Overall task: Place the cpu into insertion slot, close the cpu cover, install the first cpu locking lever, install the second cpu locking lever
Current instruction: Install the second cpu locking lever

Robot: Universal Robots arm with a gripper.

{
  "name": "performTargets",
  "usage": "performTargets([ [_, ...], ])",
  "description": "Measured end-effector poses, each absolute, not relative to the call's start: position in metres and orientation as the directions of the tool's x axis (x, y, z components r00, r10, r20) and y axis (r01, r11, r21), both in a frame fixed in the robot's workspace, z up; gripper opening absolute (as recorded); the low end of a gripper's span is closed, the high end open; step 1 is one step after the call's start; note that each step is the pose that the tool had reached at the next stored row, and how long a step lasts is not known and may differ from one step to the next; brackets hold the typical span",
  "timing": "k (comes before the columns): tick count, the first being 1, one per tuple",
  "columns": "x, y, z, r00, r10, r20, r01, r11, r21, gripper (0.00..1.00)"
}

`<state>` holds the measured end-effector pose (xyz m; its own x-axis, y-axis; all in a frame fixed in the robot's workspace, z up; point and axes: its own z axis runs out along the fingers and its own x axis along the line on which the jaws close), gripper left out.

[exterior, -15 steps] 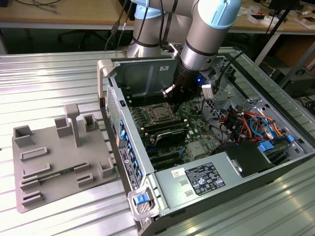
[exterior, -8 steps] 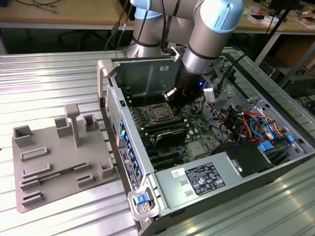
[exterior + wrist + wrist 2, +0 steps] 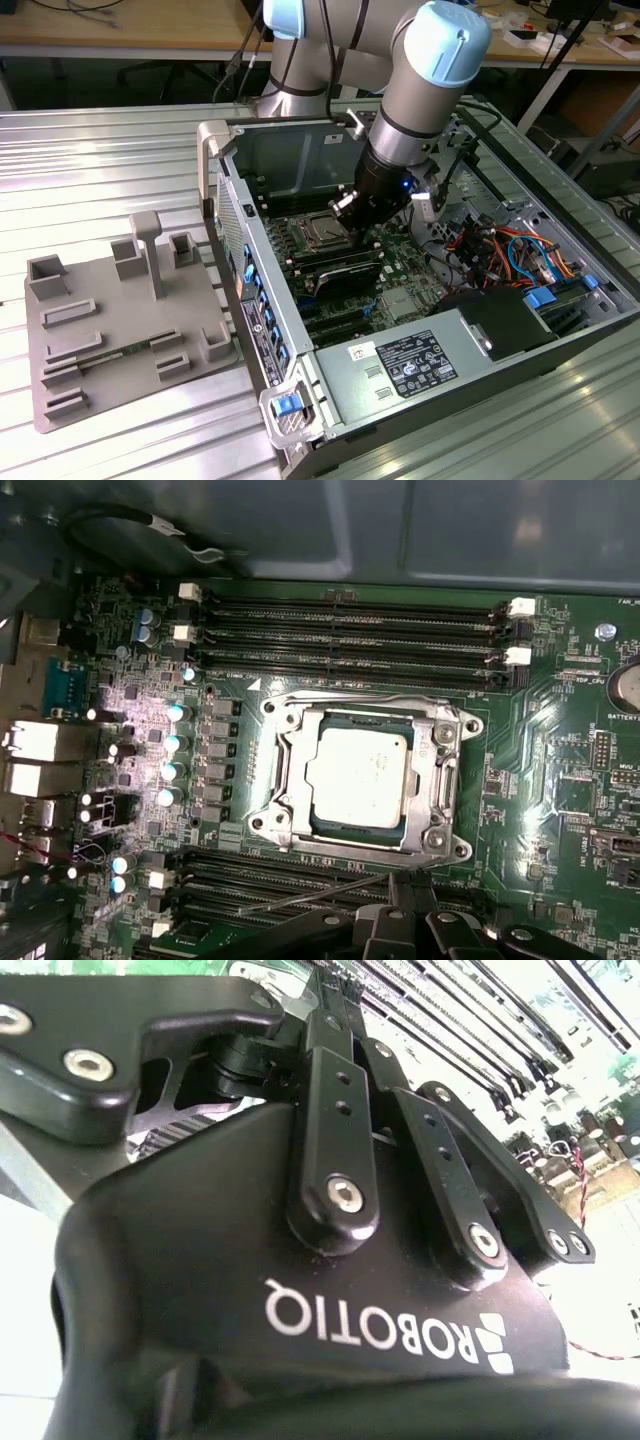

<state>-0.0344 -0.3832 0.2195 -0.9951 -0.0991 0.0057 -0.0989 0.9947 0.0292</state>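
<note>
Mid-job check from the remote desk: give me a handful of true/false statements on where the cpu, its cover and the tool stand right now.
1. The cpu sits in the insertion slot. True.
2. The cpu cover stands upright, away from the chip. False: in the first wrist view it lies flat, framing the chip.
3. The tool hangs inside the open computer case, beside the socket. True.
4. The chip rests on the grey fixture plate outside the case. False: it is in the socket on the motherboard.
5. A thin metal lever runs along one side of the socket near the tool. True.
</note>
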Motion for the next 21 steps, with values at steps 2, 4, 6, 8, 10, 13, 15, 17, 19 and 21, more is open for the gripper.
performTargets([
  [2,-0.034,-0.383,0.218,-0.995,-0.099,0.006,-0.099,0.995,0.029,0.11],
  [4,-0.039,-0.383,0.216,-0.995,-0.099,0.006,-0.099,0.995,0.029,0.11],
  [6,-0.045,-0.383,0.215,-0.995,-0.099,0.006,-0.099,0.995,0.029,0.11],
  [8,-0.051,-0.383,0.215,-0.995,-0.099,0.006,-0.099,0.995,0.030,0.11],
  [10,-0.054,-0.384,0.215,-0.995,-0.099,0.005,-0.099,0.995,0.030,0.11],
  [13,-0.060,-0.384,0.215,-0.995,-0.099,0.005,-0.099,0.995,0.030,0.11],
  [15,-0.064,-0.384,0.214,-0.995,-0.099,0.005,-0.099,0.995,0.030,0.11],
  [17,-0.067,-0.384,0.213,-0.995,-0.099,0.005,-0.099,0.995,0.030,0.11],
  [19,-0.073,-0.384,0.212,-0.995,-0.099,0.005,-0.099,0.995,0.030,0.11],
  [21,-0.077,-0.384,0.211,-0.995,-0.099,0.005,-0.099,0.995,0.030,0.11],
])
